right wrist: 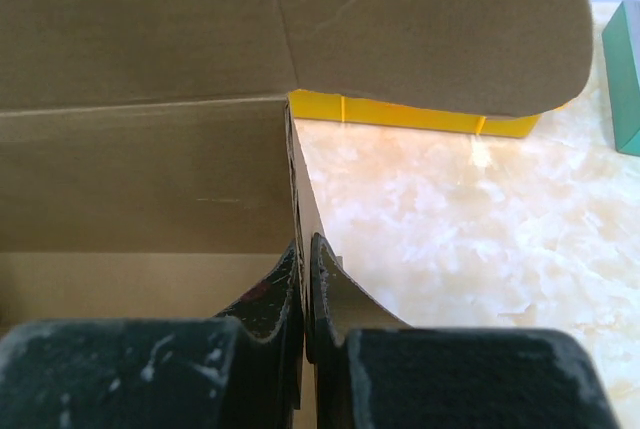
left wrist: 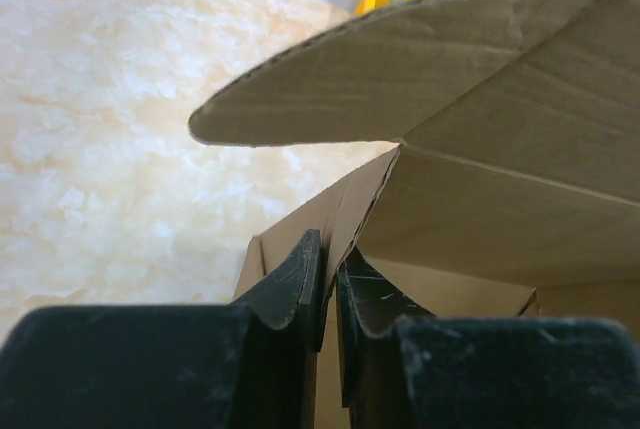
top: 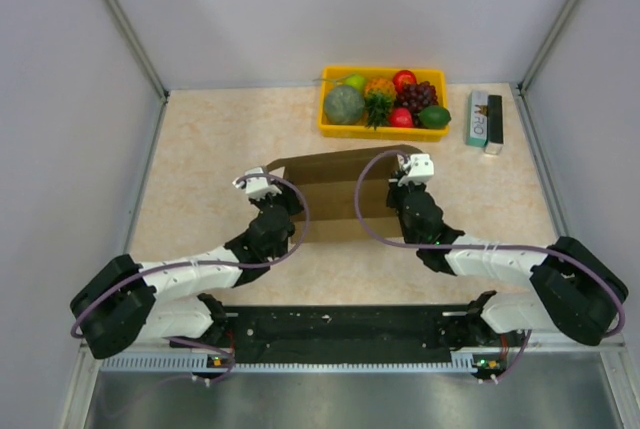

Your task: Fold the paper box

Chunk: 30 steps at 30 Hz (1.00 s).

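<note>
Black fingers of the L gripper are nearly together, clamped on a thin upright side flap of the plain brown corrugated cardboard paper box. The flap's edge runs down btwn the two pads in the L wrist view. Above them a rounded-end flap juts out twd the table, tilted, w/ a crease where it meets the next panel.

R gripper is the same on the opp. side: fingers pressed together on a thin upright cardboard wall, no visible gap. A broad rounded flap overhangs it at the top of the R wrist view. Inside panels of the box are to the left of that wall, bare tabletop to the right.

From the top cam the box sits mid-table btwn the two arms, part-folded. L gripper is at its left end, R gripper at its right end. Far edge of the box looks raised, angled up twd the right.

Beige marbled tabletop lies under everything. Behind the box, near but apart, is a yellow rectangular plastic tray holding fruit: a green melon, a pineapple, dark grapes, red and green round pieces. To the tray's right, just beside it, a small green-white-black printed carton lies flat. Grey walls enclose the table on three sides.
</note>
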Motion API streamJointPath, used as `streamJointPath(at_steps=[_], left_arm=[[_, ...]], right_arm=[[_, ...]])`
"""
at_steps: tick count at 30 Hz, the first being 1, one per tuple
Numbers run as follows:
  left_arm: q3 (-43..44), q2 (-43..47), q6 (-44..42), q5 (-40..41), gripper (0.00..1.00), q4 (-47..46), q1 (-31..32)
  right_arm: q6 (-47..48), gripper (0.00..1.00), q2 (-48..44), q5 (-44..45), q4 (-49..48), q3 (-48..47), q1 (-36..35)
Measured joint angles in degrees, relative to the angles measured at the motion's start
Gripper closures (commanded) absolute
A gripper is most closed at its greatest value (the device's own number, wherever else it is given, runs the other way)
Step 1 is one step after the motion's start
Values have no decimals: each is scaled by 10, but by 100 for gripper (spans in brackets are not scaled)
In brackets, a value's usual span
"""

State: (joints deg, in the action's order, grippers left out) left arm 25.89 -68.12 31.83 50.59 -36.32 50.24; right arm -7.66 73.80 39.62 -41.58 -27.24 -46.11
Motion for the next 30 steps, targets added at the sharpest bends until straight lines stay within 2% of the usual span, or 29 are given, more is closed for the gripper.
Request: streamJointPath(at_steps=[4,8,9,11,12,15,23,25,26,27,30], left_arm=[[-32,4,0,-6,88,-15,12],[-52,17,-4,-8,89,-33,23],[-57,19,-5,-8,89,-38,25],[-66,24,-4,-8,91,-44,29],[-71,26,-4,-8,91,-47,30],[-80,33,-4,-8,93,-54,33],[-94,33,-4,-1,95,-75,44],[-94,27,-4,2,94,-81,48],[-94,23,-4,5,94,-85,50],[-94,19,-4,7,95,-90,52],[-94,8,-4,12,95,-103,56]], right_arm=[[-1,99,-20,-6,-1,29,-7],[-5,85,-42,-9,11,42,-15],[-10,78,-50,-13,24,42,-16],[-25,70,-75,-26,57,44,-20],[-35,64,-94,-33,82,44,-22],[-68,53,-156,-51,150,45,-25],[-172,43,-324,-145,436,8,-26],[-197,30,-367,-190,506,-4,-26],[-209,19,-390,-213,538,-8,-27],[-218,1,-415,-242,567,-12,-26],[-233,1,-478,-322,640,-38,-27]])
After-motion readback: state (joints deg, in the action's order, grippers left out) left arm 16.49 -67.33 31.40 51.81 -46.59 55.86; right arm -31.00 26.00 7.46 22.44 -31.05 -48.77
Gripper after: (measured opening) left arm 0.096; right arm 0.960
